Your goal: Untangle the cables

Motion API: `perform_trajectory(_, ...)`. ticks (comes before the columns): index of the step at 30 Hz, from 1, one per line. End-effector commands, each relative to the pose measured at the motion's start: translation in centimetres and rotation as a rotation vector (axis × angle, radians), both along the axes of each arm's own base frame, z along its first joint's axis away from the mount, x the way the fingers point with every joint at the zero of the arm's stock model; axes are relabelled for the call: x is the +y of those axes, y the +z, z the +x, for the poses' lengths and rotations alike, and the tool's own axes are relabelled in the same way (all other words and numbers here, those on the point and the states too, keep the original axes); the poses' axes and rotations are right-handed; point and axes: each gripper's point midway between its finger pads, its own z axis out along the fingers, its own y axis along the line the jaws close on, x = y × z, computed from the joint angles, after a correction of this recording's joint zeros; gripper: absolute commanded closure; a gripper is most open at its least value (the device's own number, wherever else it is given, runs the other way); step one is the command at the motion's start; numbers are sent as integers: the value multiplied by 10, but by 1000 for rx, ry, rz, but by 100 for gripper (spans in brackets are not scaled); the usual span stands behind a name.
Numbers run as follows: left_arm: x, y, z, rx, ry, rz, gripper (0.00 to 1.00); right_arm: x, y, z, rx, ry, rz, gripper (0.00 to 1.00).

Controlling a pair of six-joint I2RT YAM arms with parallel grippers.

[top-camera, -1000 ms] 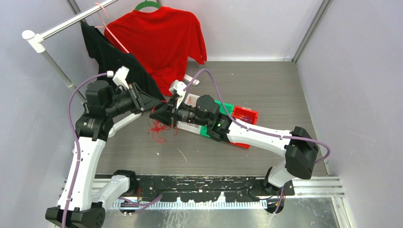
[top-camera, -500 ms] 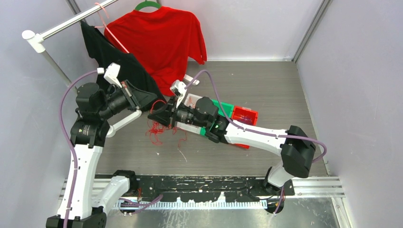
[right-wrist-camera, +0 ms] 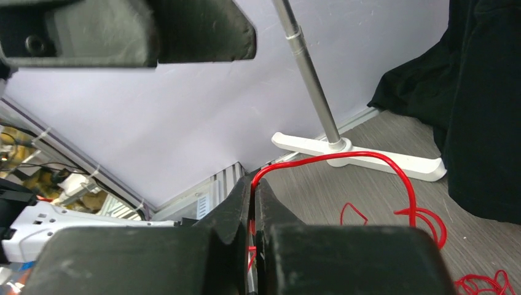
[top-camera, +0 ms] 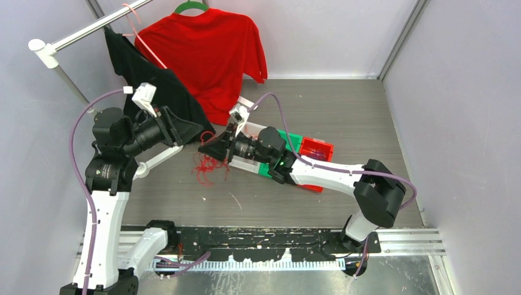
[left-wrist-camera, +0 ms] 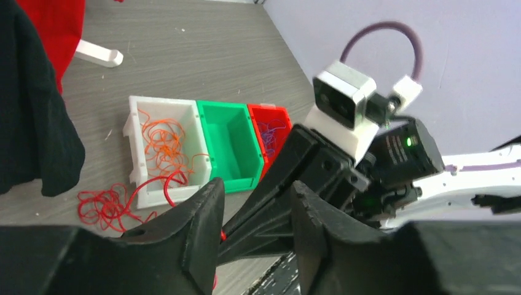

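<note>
A clump of red cables (top-camera: 206, 167) lies on the table between my grippers; it also shows in the left wrist view (left-wrist-camera: 105, 207). My right gripper (top-camera: 206, 148) is shut on one red cable strand (right-wrist-camera: 393, 169), which arcs from the fingertips (right-wrist-camera: 253, 183) down to the clump. My left gripper (top-camera: 193, 131) is open and empty, held just above and left of the right gripper; in its own view (left-wrist-camera: 257, 187) the right gripper's fingers show between its jaws. Orange cables (left-wrist-camera: 163, 144) lie in a white bin (left-wrist-camera: 136, 161). Blue-purple cables (left-wrist-camera: 269, 131) lie in a red bin (left-wrist-camera: 279, 112).
An empty green bin (left-wrist-camera: 230, 144) sits between the white and red bins. A clothes rack (top-camera: 67, 38) with a black garment (top-camera: 150, 77) and a red shirt (top-camera: 209, 49) stands at the back left; its white foot (right-wrist-camera: 359, 158) is near the right gripper.
The left gripper has risen slightly. The right gripper has turned and moved down, still pinching the red strand.
</note>
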Motion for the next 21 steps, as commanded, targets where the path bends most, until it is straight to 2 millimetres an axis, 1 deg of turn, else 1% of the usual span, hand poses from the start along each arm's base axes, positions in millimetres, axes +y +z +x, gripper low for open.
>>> perform_trajectory(1,0,0,-22,-225,-152,213,51,-28,59,-10,-24,137,164,99)
perform_trajectory(3,0,-5,-32,-363,-245,345,48,-39,67,-12,49,237,175,99)
perform_trajectory(4,0,-5,-40,-454,-318,422,48,-44,67,-18,79,309,164,99)
perform_trajectory(5,0,-9,-45,-506,-369,482,47,-49,69,-23,103,361,158,99)
perform_trajectory(7,3,-13,-45,-593,-420,578,48,-54,70,-35,122,448,122,99)
perform_trajectory(9,4,-19,-45,-650,-476,642,48,-55,66,-43,139,497,70,99)
perform_trajectory(12,6,-21,-39,-773,-508,734,49,-57,67,-53,142,557,48,99)
perform_trajectory(15,4,-22,-35,-892,-531,784,50,-56,71,-57,156,598,42,99)
perform_trajectory(17,0,-24,-38,-955,-550,780,51,-53,75,-60,162,637,38,99)
perform_trajectory(21,-4,-29,-40,-1054,-541,784,51,-46,78,-68,188,705,20,99)
